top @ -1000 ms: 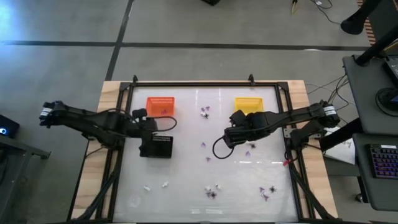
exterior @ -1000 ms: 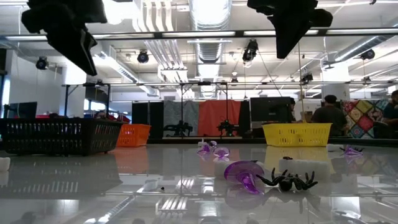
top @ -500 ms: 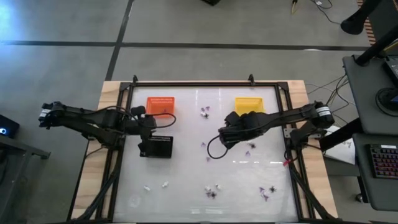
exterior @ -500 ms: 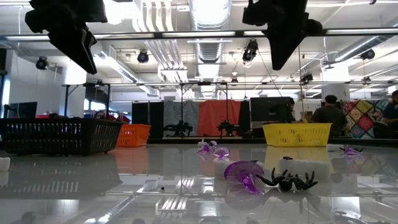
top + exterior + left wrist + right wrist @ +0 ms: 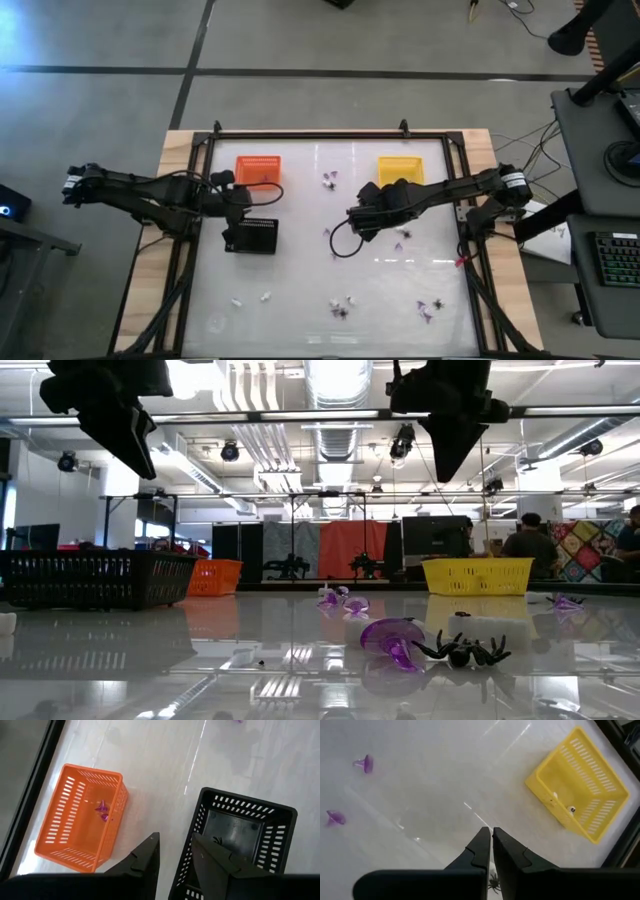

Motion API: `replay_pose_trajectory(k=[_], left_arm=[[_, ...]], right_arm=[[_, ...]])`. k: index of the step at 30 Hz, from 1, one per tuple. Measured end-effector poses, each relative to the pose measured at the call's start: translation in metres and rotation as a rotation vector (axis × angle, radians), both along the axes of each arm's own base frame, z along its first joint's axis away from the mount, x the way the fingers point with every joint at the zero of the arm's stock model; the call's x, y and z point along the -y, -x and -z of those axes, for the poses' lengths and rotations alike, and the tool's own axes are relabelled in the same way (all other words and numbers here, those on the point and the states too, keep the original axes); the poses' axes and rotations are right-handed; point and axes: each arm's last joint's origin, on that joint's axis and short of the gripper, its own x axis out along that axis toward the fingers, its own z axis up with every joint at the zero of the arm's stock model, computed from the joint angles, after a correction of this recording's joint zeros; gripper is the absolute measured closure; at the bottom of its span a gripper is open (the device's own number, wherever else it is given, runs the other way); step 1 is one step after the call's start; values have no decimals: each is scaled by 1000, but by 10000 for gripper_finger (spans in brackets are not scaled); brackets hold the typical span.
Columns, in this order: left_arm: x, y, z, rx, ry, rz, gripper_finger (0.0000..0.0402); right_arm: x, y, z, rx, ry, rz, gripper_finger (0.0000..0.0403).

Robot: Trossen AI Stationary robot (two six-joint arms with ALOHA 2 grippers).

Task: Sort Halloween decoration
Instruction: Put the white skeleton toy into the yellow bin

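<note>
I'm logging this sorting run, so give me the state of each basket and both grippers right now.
Orange basket: upright, holds one purple trinket.
Black basket: upright, a dark trinket inside.
Yellow basket: upright, holds a small whitish trinket.
Left gripper: jaws open, empty.
Right gripper: jaws shut, empty.

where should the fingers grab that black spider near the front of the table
Take the small black plastic spider by its round middle body, coming straight down from above. It lies flat on the white tabletop with thin legs splayed outwards, so the body is probably the only solid part.
</note>
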Motion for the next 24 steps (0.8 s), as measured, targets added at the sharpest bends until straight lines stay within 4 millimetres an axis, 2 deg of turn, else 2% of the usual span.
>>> replay_pose_trajectory(k=[24], left_arm=[[0, 0, 0, -11, -15, 28, 306]], right_arm=[[-1, -5, 0, 66, -12, 27, 390]])
